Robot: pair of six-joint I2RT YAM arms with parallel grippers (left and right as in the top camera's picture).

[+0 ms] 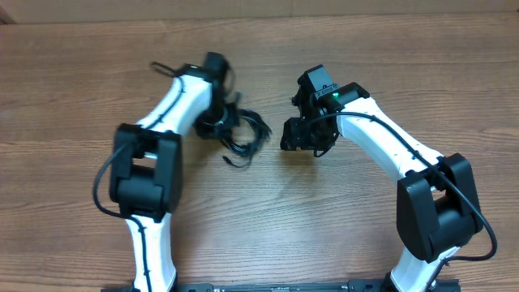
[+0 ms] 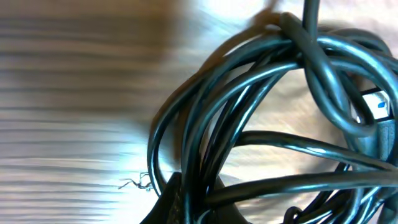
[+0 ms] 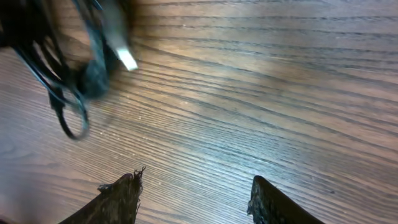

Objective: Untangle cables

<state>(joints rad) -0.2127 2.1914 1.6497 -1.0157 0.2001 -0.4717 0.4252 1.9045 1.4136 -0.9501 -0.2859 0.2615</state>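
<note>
The cables lie as a tangled bundle of thin black loops on the wooden table, left of centre. My left gripper is down on the bundle's left side. In the left wrist view its jaws are shut on a few black strands of the cables, and a white-tipped plug shows at the right edge. My right gripper hovers just right of the bundle. It is open with only bare wood between its fingers. The cables and a white plug tip sit blurred at the upper left of its view.
The wooden table stretches around both arms. The left arm's white links run down the left side, the right arm's links down the right. A short cable end pokes out behind the left wrist.
</note>
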